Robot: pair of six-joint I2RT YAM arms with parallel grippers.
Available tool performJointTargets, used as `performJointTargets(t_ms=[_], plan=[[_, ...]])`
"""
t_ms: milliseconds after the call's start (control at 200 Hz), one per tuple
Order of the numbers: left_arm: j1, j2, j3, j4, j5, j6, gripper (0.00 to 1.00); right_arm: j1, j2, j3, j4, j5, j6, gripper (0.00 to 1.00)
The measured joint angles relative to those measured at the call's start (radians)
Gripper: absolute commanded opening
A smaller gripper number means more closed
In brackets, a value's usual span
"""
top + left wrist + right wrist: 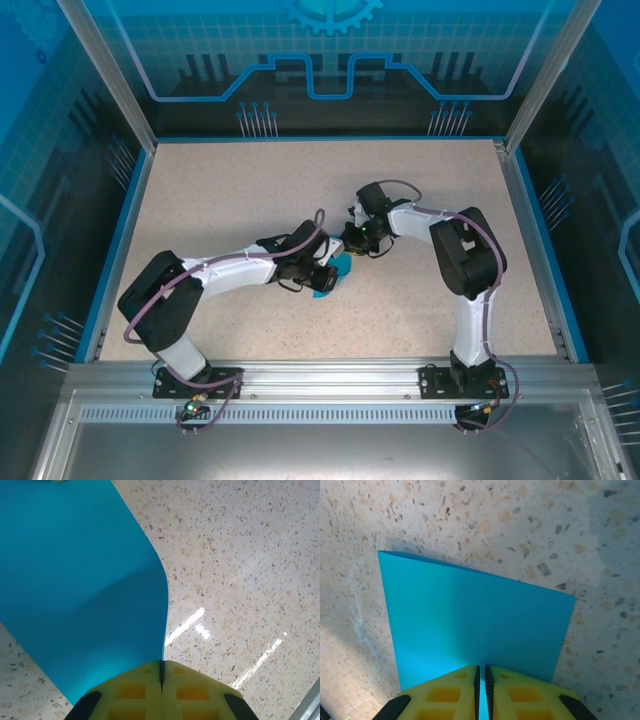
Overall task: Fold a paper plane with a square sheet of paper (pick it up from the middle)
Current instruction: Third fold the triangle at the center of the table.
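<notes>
The square sheet of paper (pixel 338 268) is bright cyan-blue and sits at the middle of the table between both grippers. In the left wrist view the sheet (pixel 75 580) curves up off the table, and my left gripper (pixel 161 663) is shut on its edge. My left gripper (pixel 326 277) reaches in from the left. In the right wrist view the sheet (pixel 470 615) spreads out in front of the yellow fingers (pixel 445 692) with a faint vertical bend. My right gripper (pixel 481 669) has its jaws a narrow slit apart, with cyan showing in the gap. My right gripper (pixel 354 243) comes from the upper right.
The speckled beige table (pixel 250 190) has a blue rim (pixel 120 230) and transparent walls on the left, right and back. Bare surface lies on all sides of the paper. A metal rail (pixel 330 380) carries both arm bases at the near edge.
</notes>
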Motion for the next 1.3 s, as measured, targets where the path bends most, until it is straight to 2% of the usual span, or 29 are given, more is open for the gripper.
performJointTargets(t_ms=[530,1300], plan=[[0.104,0.073,0.032,0.003,0.061,0.000,0.03,0.015,0.004,0.018,-0.026,0.035,-0.044,0.17],[0.138,0.150,0.091,-0.059,0.056,0.002,0.05,0.018,0.004,0.019,-0.026,0.039,-0.043,0.19]])
